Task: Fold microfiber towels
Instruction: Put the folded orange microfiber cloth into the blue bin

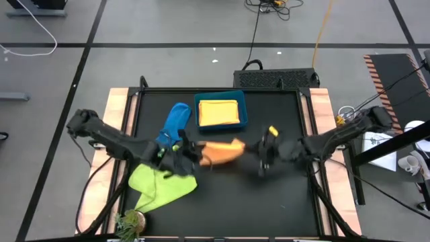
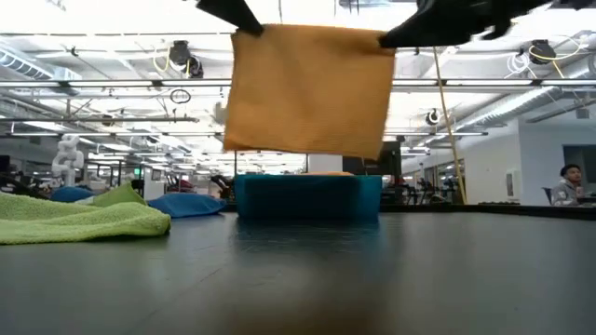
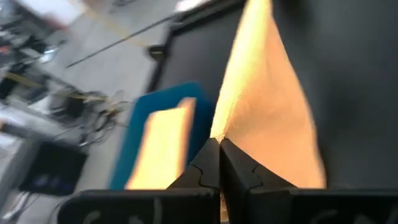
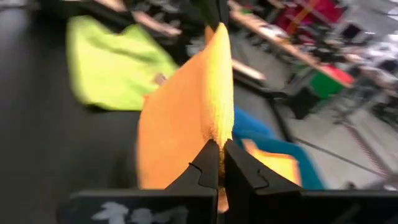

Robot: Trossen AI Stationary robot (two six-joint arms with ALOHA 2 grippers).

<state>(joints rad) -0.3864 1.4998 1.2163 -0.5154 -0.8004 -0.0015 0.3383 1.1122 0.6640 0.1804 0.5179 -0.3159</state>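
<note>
An orange microfiber towel (image 2: 312,88) hangs spread out above the middle of the table, clear of it. My left gripper (image 1: 201,153) is shut on its upper left corner and my right gripper (image 1: 248,149) on its upper right corner. A lime green towel (image 1: 161,185) lies crumpled on the table at the near left. A blue towel (image 1: 175,124) lies bunched left of the teal bin (image 1: 243,111). A folded yellow towel (image 1: 218,112) lies flat inside the bin. My left gripper pinches the orange towel's upper left corner (image 3: 219,134) between its two shut fingers, coming from the table's left and slanting down. The towel hangs below the fingers, lifted clear. My right gripper pinches the upper right corner (image 4: 219,134) between its shut fingers, coming nearly level from the table's right. The towel's top edge (image 2: 312,30) runs straight between both grippers.
The teal bin (image 2: 307,197) stands at the far middle of the table, behind the hanging towel. A small potted plant (image 1: 131,222) sits at the near left corner. Bare black tabletop (image 1: 269,202) lies below and to the near right.
</note>
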